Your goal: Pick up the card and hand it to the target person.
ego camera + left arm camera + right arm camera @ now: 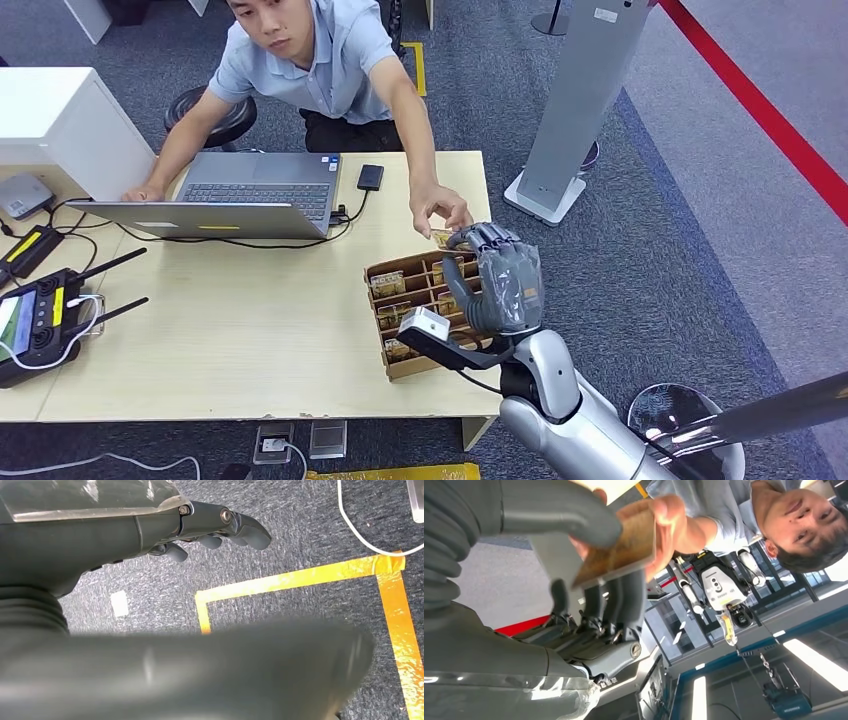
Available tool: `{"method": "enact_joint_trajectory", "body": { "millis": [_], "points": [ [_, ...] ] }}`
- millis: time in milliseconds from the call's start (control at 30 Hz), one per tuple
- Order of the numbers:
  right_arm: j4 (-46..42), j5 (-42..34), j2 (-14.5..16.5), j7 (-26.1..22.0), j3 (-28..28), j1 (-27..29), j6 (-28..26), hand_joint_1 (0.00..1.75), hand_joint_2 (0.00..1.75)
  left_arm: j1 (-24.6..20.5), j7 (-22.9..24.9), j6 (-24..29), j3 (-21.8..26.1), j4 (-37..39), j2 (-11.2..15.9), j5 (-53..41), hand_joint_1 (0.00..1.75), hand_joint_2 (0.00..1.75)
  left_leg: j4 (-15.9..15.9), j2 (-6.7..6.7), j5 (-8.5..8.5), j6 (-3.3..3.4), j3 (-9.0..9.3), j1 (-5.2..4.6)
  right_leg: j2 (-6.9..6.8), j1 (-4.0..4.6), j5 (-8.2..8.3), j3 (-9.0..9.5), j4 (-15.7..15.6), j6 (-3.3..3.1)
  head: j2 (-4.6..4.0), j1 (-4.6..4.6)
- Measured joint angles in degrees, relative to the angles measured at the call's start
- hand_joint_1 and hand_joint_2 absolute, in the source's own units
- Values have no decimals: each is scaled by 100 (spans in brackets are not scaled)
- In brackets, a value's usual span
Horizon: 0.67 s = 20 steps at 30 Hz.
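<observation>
Card point(616, 547) sits pinched between right hand's point(497, 275) thumb and fingers point(624, 597), the person's hand point(440, 212) gripping its far edge. Left hand point(220, 527) hangs over grey carpet, fingers loosely curled, holding nothing. Below: wooden table point(250, 340), box point(405, 300).

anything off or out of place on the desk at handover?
Nothing stands out. The right hand holds the card up while the person's hand takes hold of it. The card box sits flat on the table, its cards in their slots.
</observation>
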Motion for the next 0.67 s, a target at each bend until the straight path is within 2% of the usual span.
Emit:
{"method": "enact_joint_trajectory", "body": {
  "millis": [33, 300, 367, 533, 667],
  "points": [
    [12, 0, 0, 10, 9, -2, 0, 0, 175, 0, -3, 0, 0, 0, 0, -2, 0, 0, 0, 0, 0, 0, 0, 0, 0, 0, 0, 0, 0, 0, 0, 0],
    [23, -270, -3, 51, 35, -3, -77, 0, 175, 33, -11, 27, 0, 0, 0, 45, 0, 0, 0, 0, 0, 0, 1, 0, 0, 0, 0, 0, 0, 0, 0, 2],
    [-21, -779, -4, -90, 29, 9, -118, 0, 175, 58, -14, 53, 1, 0, 0, 86, 0, 0, 0, 1, 0, 0, 1, 0, 0, 0, 0, -1, 0, 0, 0, 3],
    [-243, -2810, -15, -725, -9, 148, -33, 0, 175, 107, -16, 75, 2, 0, 1, 172, 0, 0, 0, 1, 0, 0, 1, 0, 1, 0, 0, -3, -1, 0, 0, 2],
    [-415, -3685, -47, -922, -41, 291, 202, 0, 175, 115, -1, 85, 2, 0, 1, 194, 0, 0, 0, 1, 0, 0, 2, 0, 1, 0, 0, -4, -1, 0, 0, -1]
  ]
}}
